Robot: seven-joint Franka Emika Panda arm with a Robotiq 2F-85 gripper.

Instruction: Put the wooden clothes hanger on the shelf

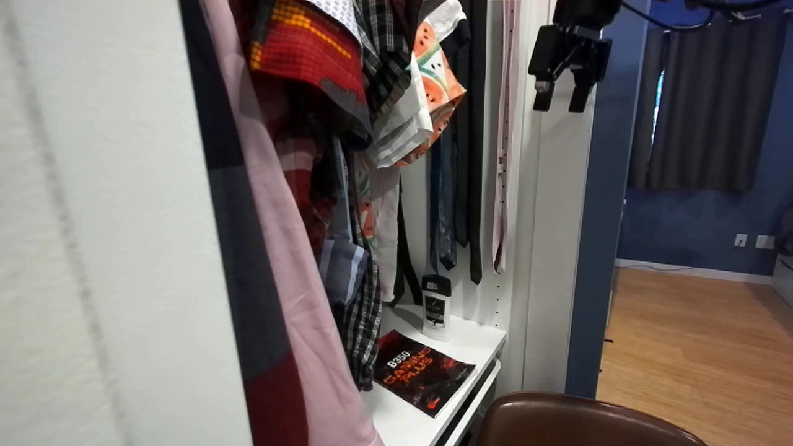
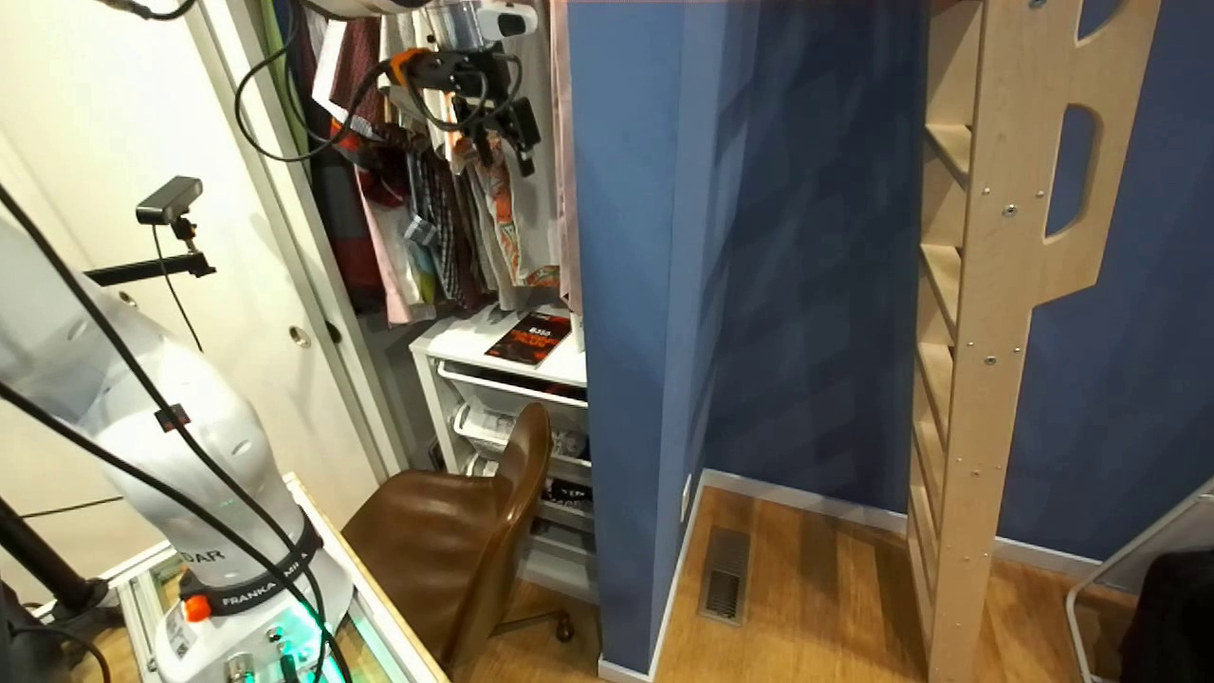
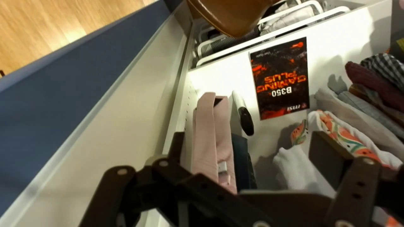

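Observation:
No wooden clothes hanger shows in any view; it is hidden or out of view. The white shelf (image 1: 474, 342) is low in the closet and also shows in the other views (image 2: 465, 334) (image 3: 341, 37). My gripper (image 1: 562, 102) is open, its fingers apart with nothing between them. It hangs high above the shelf, near the closet's side wall, and also shows in an exterior view (image 2: 505, 159). In the wrist view the fingers (image 3: 252, 148) stand wide apart, with ties and clothes seen beyond them.
A black-and-red booklet (image 1: 424, 375) and a deodorant stick (image 1: 437, 313) stand or lie on the shelf. Clothes (image 1: 310, 59) hang on one side; a pink tie (image 3: 205, 132) and dark ties (image 1: 474, 155) hang near the side wall. A brown chair (image 2: 427, 531) stands before the shelf.

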